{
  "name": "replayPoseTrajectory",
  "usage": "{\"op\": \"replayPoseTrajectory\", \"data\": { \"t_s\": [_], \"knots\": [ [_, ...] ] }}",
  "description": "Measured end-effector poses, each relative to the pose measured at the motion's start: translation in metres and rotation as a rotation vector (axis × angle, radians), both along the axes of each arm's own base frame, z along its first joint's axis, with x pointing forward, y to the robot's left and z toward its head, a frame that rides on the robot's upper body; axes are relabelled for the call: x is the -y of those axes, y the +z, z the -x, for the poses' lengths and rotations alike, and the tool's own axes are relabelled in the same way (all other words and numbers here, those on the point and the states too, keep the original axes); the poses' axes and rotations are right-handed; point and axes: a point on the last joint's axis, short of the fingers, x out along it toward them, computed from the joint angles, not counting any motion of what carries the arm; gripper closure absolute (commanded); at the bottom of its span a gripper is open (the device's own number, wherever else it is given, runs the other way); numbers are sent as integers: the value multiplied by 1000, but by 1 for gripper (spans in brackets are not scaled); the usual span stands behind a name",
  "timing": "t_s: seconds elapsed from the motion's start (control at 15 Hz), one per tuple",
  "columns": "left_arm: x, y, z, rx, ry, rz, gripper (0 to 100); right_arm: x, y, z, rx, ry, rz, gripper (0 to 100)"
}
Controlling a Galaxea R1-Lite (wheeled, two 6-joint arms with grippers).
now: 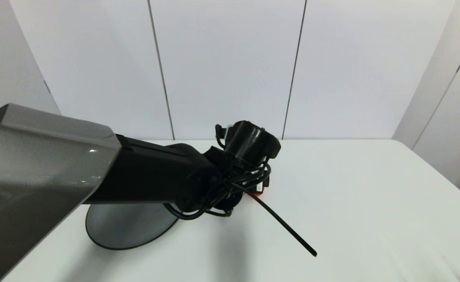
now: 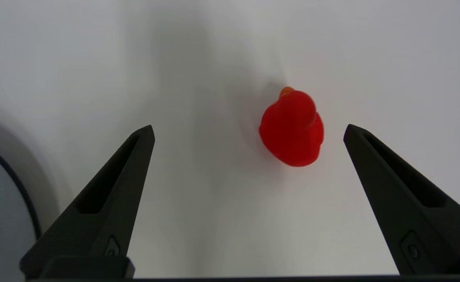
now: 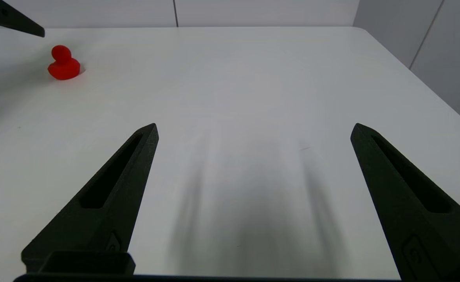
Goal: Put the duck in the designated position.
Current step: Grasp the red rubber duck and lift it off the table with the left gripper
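Observation:
The small red duck [image 2: 291, 131] stands upright on the bare white tabletop, just right of the grey plate [image 1: 128, 229]. My left gripper [image 2: 249, 127] hovers over it, open, with the duck between the fingers nearer one of them and touching neither. In the head view the left wrist covers the duck except a red sliver [image 1: 258, 192]. The right wrist view shows the duck [image 3: 63, 64] far off, with a left fingertip [image 3: 16, 24] above it. My right gripper [image 3: 254, 125] is open and empty over bare table. No mark for the designated position shows anywhere.
The plate's dark rim [image 2: 18, 188] lies close beside one left finger. A black cable tie [image 1: 284, 227] sticks out from the left wrist. The table's right edge [image 1: 441, 172] and white wall panels bound the scene.

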Motion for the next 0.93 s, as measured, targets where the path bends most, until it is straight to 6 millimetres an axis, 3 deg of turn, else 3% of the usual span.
{"op": "replayPoseTrajectory", "data": {
  "t_s": [0.6, 0.93],
  "knots": [
    [31, -27, -3, 41, 21, -2, 0, 0, 0, 0, 0, 0, 0, 0],
    [38, -46, -7, 37, 39, -50, 0, 0, 0, 0, 0, 0, 0, 0]
  ]
}}
